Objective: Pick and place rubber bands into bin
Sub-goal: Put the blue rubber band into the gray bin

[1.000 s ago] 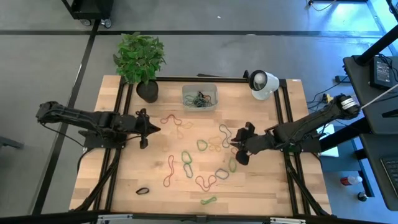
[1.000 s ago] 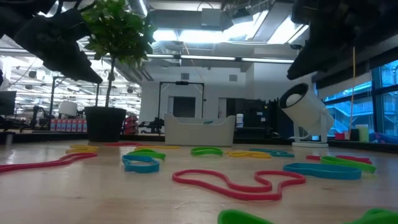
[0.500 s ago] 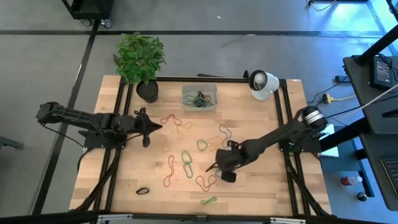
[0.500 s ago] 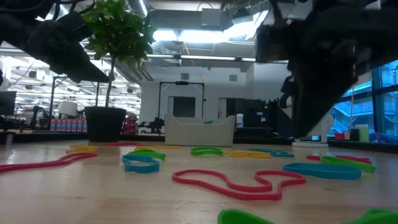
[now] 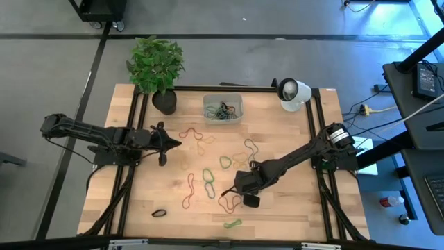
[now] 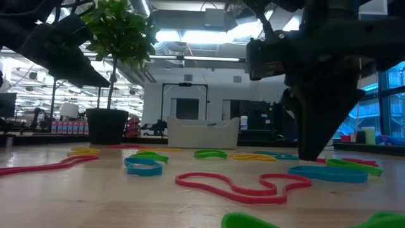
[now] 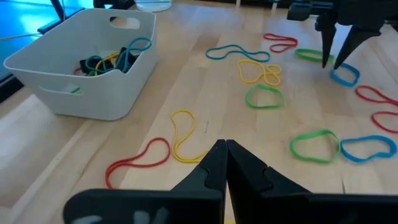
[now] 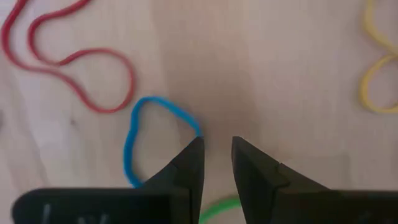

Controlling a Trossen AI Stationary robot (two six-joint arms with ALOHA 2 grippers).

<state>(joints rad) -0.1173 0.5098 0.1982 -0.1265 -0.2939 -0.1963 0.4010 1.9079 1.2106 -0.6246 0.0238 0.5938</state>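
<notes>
– Blue band (image 8: 129, 152), was it? Where did it lie from the R gripper (image 8: 216, 142)?

– Just off to one side. One fingertip sat on or right over the band's near edge, but the gap between the fingers stood over bare wood beside it. The loop's long axis ran approx. along the line the fingers pointed. By my guess it wanted a small sideways shift to straddle a strand.

– Fingers?

– Parted a little, nothing between them.

– And the L gripper (image 5: 166, 144)?

– Clenched tight, empty, hanging over the table's left half, well apart from that band. The R arm was much the nearer.

– Bin (image 5: 223, 109)?

– At the far edge by the plant pot (image 5: 165, 102), well away from the R gripper.

– Counts?

– 1 bin, with a tangle of bands in it, couldn't count those. Loose on the wood I made it roughly a dozen: 3 red or so, 3–4 green, 3 yellow, a couple of blue, 1 black (image 5: 159, 212) near the front-left. The arm covered some, so not exact.
</notes>
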